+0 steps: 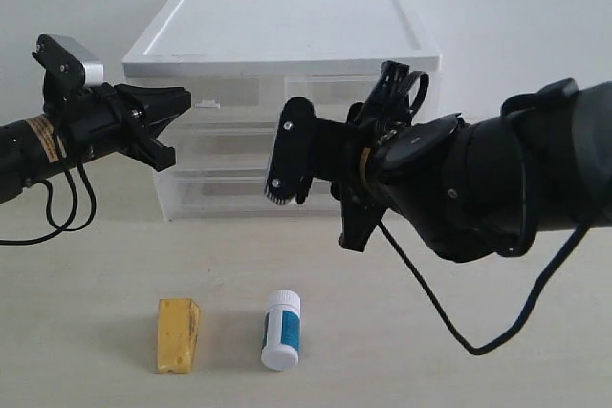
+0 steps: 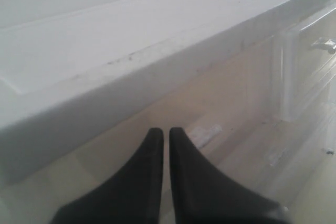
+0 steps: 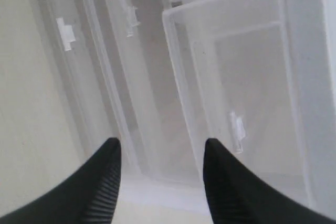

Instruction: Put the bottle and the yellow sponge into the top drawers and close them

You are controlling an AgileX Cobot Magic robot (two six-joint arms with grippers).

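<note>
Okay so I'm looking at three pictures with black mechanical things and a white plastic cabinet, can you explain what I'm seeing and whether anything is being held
It is a robot with two arms, each ending in a pair of black fingers. The wide picture shows the whole scene from outside. The other two come from cameras on the wrists, looking past the fingers at the white drawer cabinet. The left gripper is shut and empty, near the cabinet's top edge. The right gripper is open, facing the drawers, also empty. On the table in front lie a yellow sponge and a small white bottle, side by side, not touching and untouched.
</note>
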